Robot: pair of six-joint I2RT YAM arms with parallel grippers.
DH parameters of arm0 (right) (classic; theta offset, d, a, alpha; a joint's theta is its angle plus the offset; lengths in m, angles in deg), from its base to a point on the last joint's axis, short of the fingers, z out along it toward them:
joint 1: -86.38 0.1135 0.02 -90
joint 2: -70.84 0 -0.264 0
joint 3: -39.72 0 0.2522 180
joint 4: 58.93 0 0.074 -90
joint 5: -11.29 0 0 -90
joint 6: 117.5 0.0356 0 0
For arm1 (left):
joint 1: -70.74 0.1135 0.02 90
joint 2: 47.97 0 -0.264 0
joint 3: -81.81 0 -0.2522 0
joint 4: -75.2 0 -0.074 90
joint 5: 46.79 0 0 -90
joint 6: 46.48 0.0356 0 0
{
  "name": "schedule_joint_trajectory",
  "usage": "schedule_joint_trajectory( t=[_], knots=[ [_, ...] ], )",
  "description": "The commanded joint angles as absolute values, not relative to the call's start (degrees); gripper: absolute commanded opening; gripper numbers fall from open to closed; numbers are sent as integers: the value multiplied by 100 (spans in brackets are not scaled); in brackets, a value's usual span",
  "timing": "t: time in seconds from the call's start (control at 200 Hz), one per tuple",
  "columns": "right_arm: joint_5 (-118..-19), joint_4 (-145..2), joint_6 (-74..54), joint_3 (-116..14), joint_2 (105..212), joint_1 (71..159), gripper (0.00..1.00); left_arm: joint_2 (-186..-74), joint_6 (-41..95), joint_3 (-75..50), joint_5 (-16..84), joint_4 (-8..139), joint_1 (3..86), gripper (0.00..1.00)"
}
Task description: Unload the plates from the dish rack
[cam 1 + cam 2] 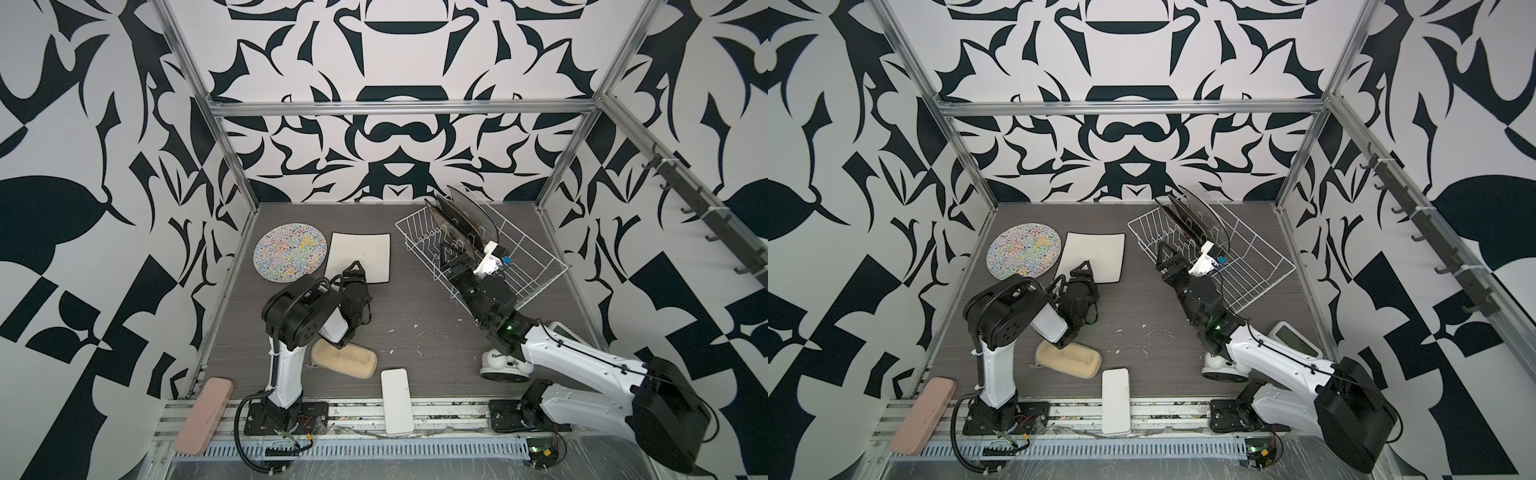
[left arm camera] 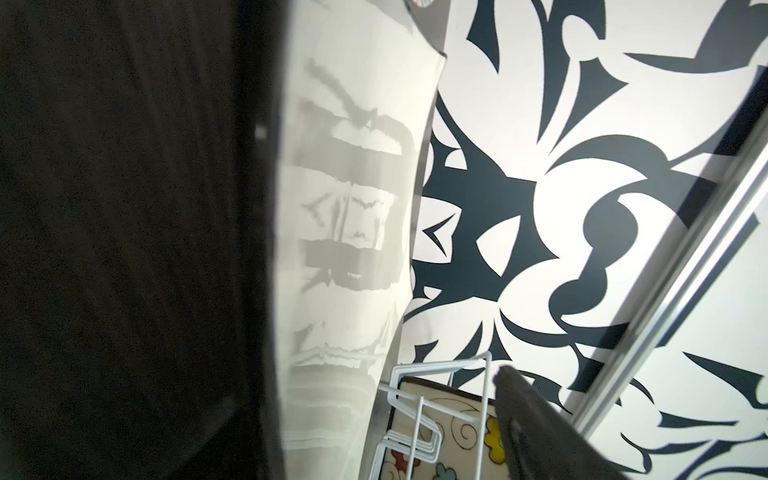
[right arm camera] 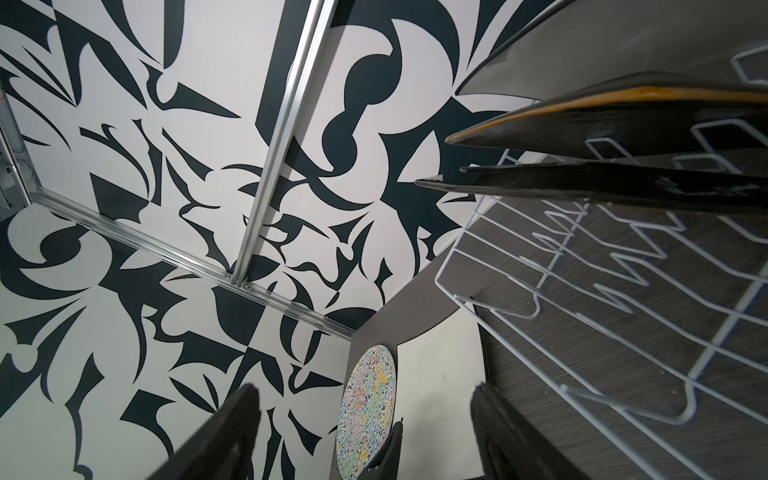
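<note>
the nearer right gripper (image 1: 1167, 255), jaws spread, faced the dark plates (image 1: 1187, 216) standing just upper right in the dish rack (image 1: 1262, 266).

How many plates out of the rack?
2. Round squiggle plate at the table's far left; white square plate flat beside it, partly under the left gripper. None appears hidden.

left wrist: dark blur (image 2: 124, 249) blocks half your view | flowered plate (image 2: 453, 417) cut by frame edge behind dish rack (image 2: 485, 395) wires | right wrist: dark plates (image 3: 623, 183) run off-frame
</note>
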State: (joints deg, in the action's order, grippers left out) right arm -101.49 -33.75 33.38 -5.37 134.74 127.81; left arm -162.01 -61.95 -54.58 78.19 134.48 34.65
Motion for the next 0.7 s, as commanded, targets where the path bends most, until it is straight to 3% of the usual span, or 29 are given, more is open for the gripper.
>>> schedule_joint_trajectory(
  t=[0.0,0.31,0.355,0.695],
  knots=[
    [-10261,-3258,3296,-681,13325,12757,83,-15908,-6312,-5340,7981,13382,3401,81],
    [-10264,-3325,3326,-682,13306,12758,83,-16261,-6580,-5344,7902,13614,3347,84],
    [-10268,-3348,3331,-683,13289,12760,83,-16257,-6584,-5356,7911,13596,3331,89],
    [-10329,-3475,3353,-636,13117,12751,82,-15923,-6719,-5436,7951,12727,3234,93]
  ],
)
